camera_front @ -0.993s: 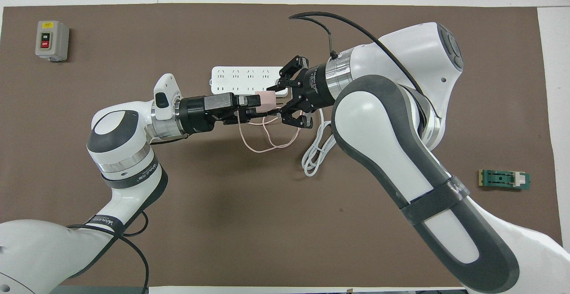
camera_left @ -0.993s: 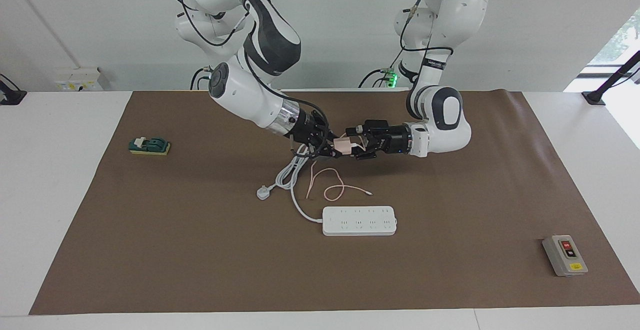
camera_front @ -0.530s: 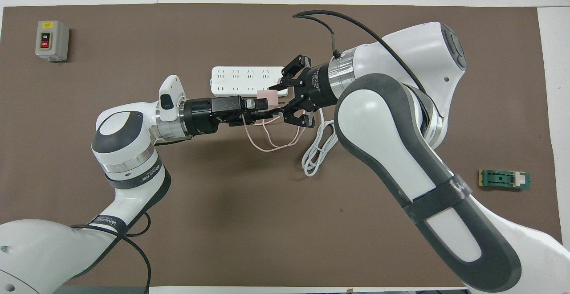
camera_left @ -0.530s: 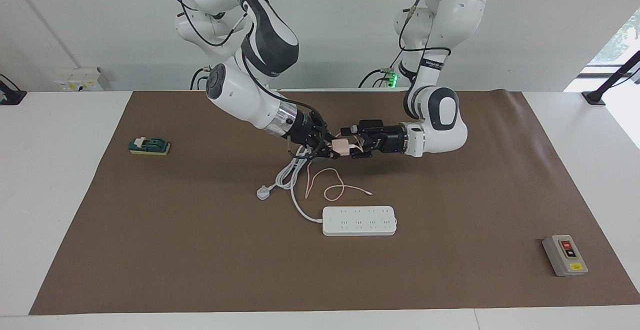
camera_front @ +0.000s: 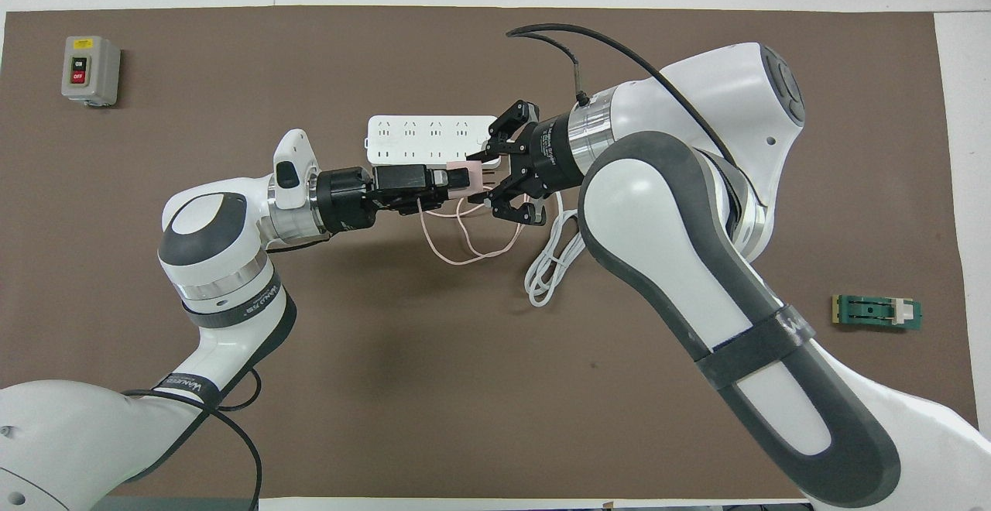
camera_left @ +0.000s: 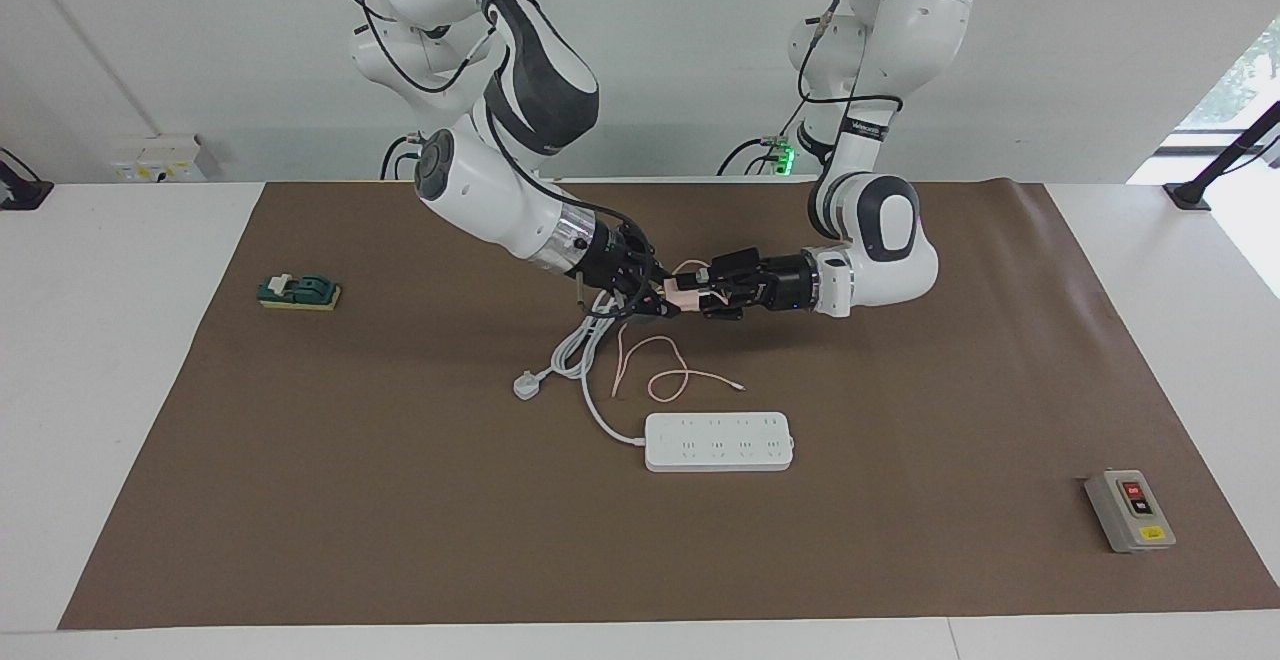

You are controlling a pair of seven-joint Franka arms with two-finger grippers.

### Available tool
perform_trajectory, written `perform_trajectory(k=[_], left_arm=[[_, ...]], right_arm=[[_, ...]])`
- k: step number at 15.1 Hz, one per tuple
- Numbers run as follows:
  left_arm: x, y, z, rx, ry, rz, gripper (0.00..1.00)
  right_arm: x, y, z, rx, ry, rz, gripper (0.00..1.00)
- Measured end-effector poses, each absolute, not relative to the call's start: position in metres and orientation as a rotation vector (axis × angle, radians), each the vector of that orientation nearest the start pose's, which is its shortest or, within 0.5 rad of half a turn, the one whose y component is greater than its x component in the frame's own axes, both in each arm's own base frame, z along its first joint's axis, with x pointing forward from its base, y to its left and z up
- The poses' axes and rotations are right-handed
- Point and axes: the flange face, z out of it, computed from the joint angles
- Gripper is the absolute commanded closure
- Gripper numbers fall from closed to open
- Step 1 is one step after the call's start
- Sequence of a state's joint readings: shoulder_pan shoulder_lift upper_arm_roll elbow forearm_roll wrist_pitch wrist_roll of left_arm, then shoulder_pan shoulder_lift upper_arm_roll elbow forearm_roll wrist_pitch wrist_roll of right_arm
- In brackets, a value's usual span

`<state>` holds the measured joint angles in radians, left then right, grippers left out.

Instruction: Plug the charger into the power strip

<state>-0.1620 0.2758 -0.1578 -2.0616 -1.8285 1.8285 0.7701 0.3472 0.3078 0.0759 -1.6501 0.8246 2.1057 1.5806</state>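
A: Item, charger (camera_left: 683, 286) — where is it listed?
B: Held in the air between both grippers; the right gripper (camera_left: 662, 306) is clamped on its prong end, the left gripper (camera_left: 700, 292) is narrowed around its body.
A: Power strip (camera_left: 718, 441)?
B: Laid flat on the mat, apart from both grippers, pink cable (camera_left: 668, 368) looped between.

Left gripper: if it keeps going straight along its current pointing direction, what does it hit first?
The charger, right at the left gripper tips. Directly past it comes the right gripper, shut on the charger's prong end. Both are raised above the mat, so contact looks almost immediate.
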Motion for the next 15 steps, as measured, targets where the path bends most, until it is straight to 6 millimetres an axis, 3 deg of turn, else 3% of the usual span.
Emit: perform_trajectory(k=[4,5,6,9,15], left_arm=[[0.5435,-0.2588,0.3520,1.534,0.071,0.014,0.61],[0.5441,-0.2601,0.3534,1.536,0.070,0.015,0.67],[0.5445,-0.2613,0.3545,1.537,0.070,0.015,0.83],[0.5444,-0.2638,0.3546,1.549,0.065,0.021,0.98],[0.5488,-0.2637,0.3595,1.604,0.028,0.028,1.00]], right_arm=[[0.5980,0.3017,0.4633,-1.799,1.761,0.747,1.00],[0.5981,0.3015,0.4637,-1.798,1.760,0.746,1.00],[0.5983,0.3012,0.4640,-1.795,1.761,0.741,1.00],[0.5974,0.2990,0.4621,-1.790,1.770,0.738,1.00],[0.5967,0.2990,0.4583,-1.782,1.777,0.729,1.00]])
